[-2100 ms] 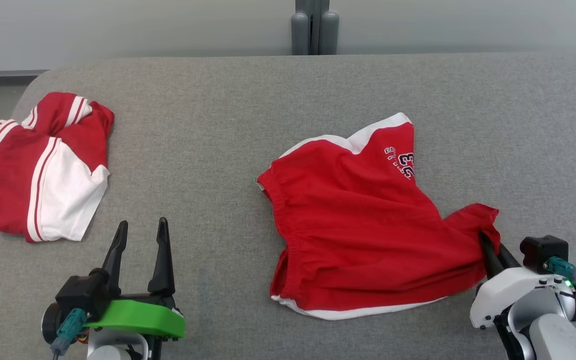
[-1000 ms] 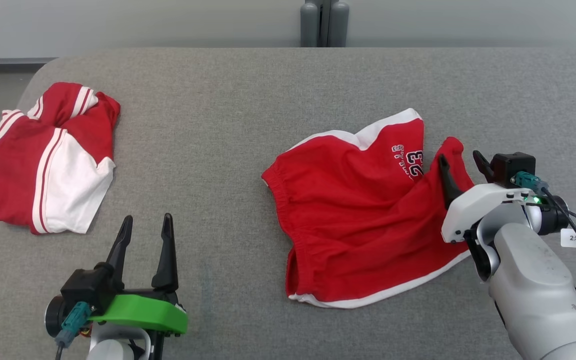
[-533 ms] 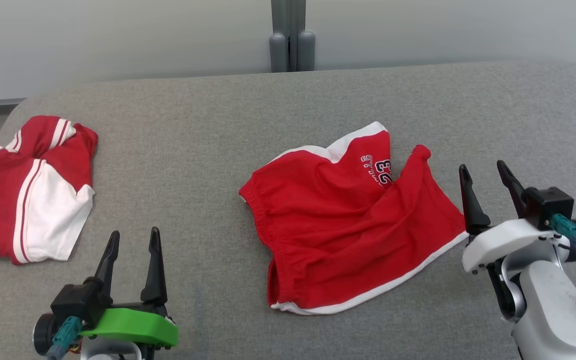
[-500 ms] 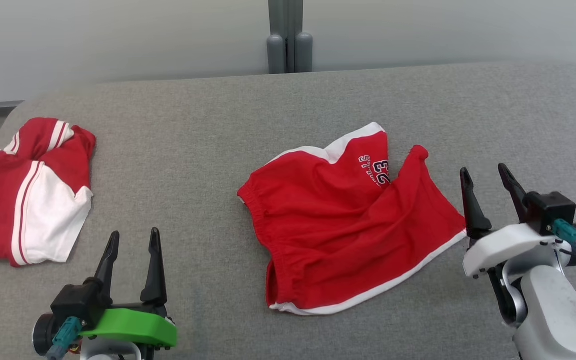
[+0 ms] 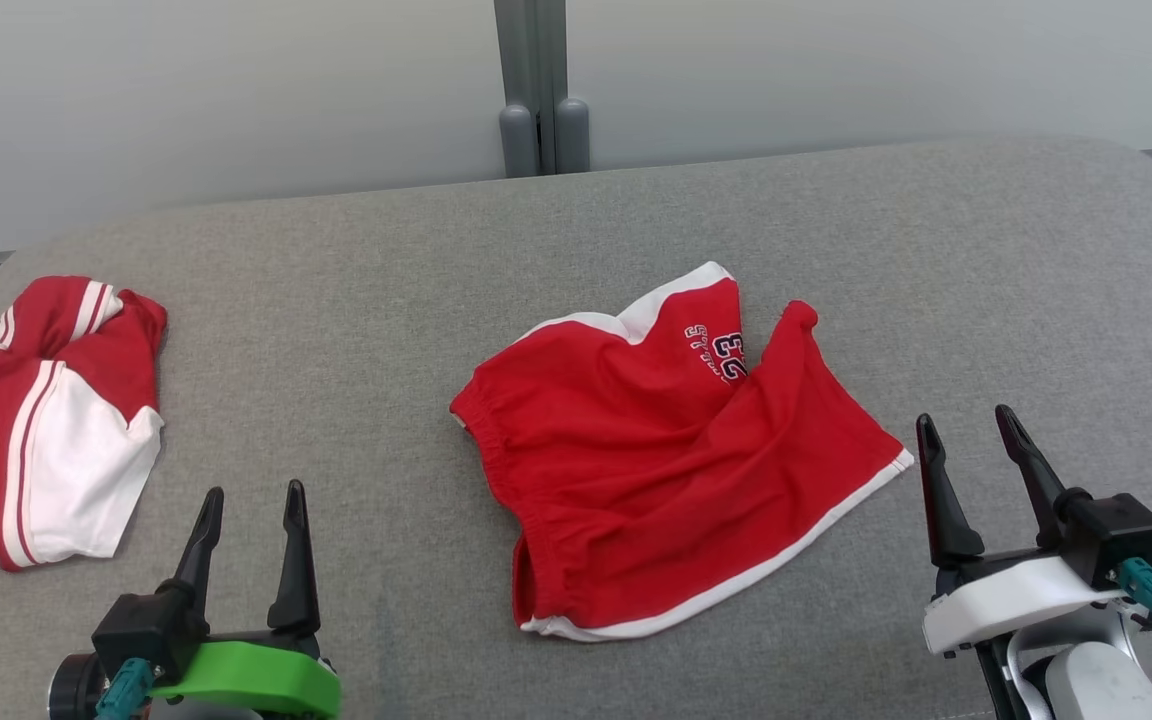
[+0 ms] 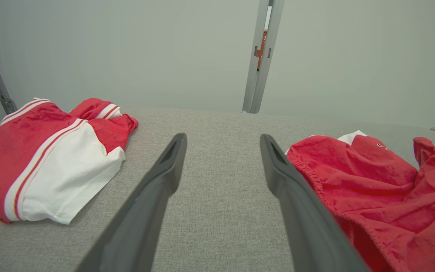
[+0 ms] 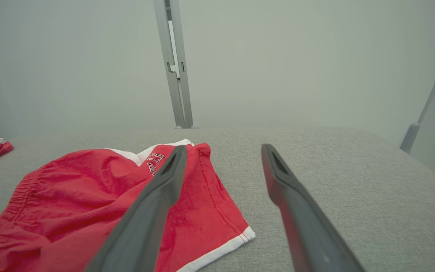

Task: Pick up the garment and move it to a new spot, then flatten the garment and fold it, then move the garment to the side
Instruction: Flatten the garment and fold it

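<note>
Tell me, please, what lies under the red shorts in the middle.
The red shorts lie on the grey surface, which shows all round them. One leg is folded over onto the other. Anything beneath the cloth is hidden.

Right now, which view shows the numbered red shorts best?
The head view: the whole red shorts lie in it, with waistband, white hem and number print. The left wrist view cuts them off at its right edge; in the right wrist view the left finger hides part of them.
</note>
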